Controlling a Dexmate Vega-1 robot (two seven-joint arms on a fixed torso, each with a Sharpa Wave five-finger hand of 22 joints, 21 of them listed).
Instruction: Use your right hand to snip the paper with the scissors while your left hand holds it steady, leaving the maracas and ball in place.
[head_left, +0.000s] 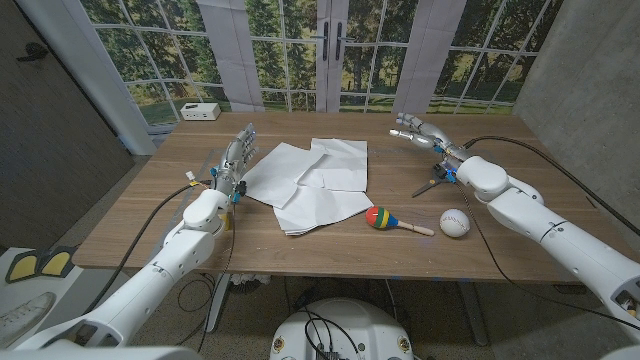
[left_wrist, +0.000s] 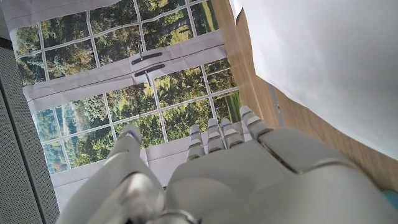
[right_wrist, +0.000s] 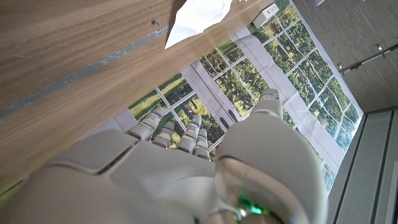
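I see both hands empty with fingers apart: left hand (head_left: 236, 160) beside the paper (head_left: 310, 180), right hand (head_left: 420, 132) near the table's (head_left: 150, 230) far right corner, beyond the scissors (head_left: 428, 184).

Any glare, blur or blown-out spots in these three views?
Head view: even, soft light, sharp throughout, the paper bright but its folds readable, and the scissors partly hidden by the right arm. Left wrist view: the paper is nearly blown white, and the left hand up close looks soft. Right wrist view: the right hand blurs near the lens.
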